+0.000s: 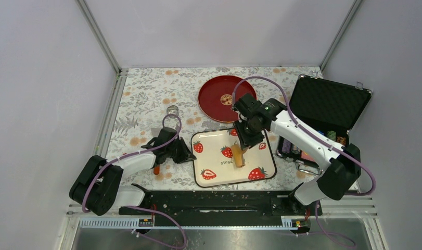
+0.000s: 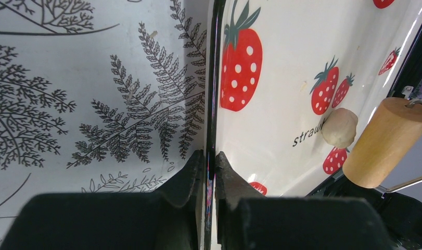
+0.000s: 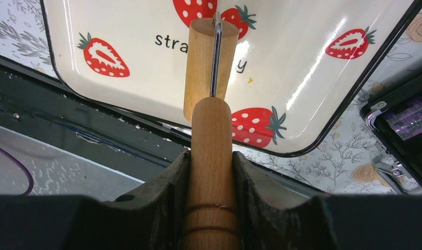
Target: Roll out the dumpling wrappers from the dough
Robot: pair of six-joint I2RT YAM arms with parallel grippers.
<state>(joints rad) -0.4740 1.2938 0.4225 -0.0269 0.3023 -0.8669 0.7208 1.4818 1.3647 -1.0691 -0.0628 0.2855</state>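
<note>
Tray side: left gripper [image 2: 208,156], fingers pinched together on the black rim of the white strawberry-printed rectangular tray [image 2: 281,62], apparently steadying it. Right gripper [image 3: 211,156], fingers clamped on the handle of the tan wooden roller [image 3: 206,62]. Small off-white dough lump [image 2: 339,127] lay on the tray, unflattened, just beside the barrel; contact unclear. Judged step: rolling about to start. Next move called for lowering the barrel onto the lump and pressing across it.

The left arm [image 1: 128,162] and right arm [image 1: 302,136] have white links and black joints, each trailed by a purple cable [image 1: 260,77]. A green light [image 1: 267,108] glows on the right arm. The left gripper [image 2: 211,164] and right gripper [image 3: 211,156] are matte black with thick fingers [image 2: 182,182].
</note>
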